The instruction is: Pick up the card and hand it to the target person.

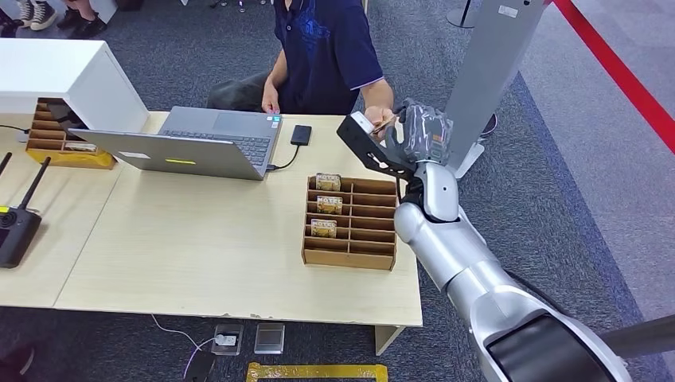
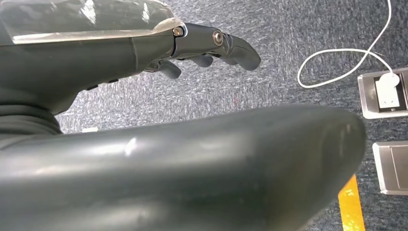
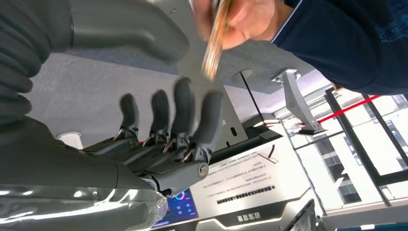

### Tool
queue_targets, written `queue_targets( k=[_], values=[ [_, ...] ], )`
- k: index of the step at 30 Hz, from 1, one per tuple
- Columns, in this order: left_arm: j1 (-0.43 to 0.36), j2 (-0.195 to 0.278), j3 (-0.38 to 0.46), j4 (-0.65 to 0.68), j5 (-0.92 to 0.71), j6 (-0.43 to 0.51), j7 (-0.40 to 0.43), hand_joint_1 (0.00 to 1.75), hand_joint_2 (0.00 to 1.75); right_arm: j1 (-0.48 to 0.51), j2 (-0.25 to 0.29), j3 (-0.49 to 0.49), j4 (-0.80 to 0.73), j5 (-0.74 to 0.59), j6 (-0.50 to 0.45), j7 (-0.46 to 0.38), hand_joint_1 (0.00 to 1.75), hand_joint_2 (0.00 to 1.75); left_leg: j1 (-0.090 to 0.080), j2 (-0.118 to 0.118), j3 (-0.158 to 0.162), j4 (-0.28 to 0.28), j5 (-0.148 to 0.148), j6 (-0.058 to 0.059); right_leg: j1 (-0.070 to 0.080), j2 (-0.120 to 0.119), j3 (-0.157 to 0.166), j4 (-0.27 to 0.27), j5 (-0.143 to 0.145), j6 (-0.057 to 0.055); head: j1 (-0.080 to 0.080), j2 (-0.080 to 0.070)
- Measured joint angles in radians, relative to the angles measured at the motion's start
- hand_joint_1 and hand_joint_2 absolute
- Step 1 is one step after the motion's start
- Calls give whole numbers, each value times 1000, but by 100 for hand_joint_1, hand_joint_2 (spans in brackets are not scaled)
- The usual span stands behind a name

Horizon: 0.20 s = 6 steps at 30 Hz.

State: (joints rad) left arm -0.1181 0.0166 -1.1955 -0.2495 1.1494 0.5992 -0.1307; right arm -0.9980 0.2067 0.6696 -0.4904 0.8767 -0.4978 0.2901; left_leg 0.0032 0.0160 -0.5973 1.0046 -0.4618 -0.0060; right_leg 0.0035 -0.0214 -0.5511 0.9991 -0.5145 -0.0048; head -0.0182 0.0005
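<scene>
Thin tan card (image 3: 215,41) edge-on, blurred, in person's hand (image 3: 250,21), right hand (image 3: 168,130) fingers apart

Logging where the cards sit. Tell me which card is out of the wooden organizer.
The card at the right hand, where the person's hand holds it. The three other cards stand in the organizer's left slots.

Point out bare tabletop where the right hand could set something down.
Widest bare patch: light wooden table between the laptop, the wooden card organizer and the near edge. A smaller strip lies between the black device with antennas and the laptop. Crowded: the far edge, around the black drive, person's hand and right hand.
</scene>
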Motion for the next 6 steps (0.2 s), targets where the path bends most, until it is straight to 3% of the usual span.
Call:
queue_targets(
  k=[6],
  values=[
    [0, 0, 0, 0, 0, 6, 5, 0, 0, 1, 14, 0, 20, -1, 4, -26, 0, 175, 0, 0, 0, 0, 0, 0, 0, 0, 0, 0, 0, 0, 0, 0]
  ],
)
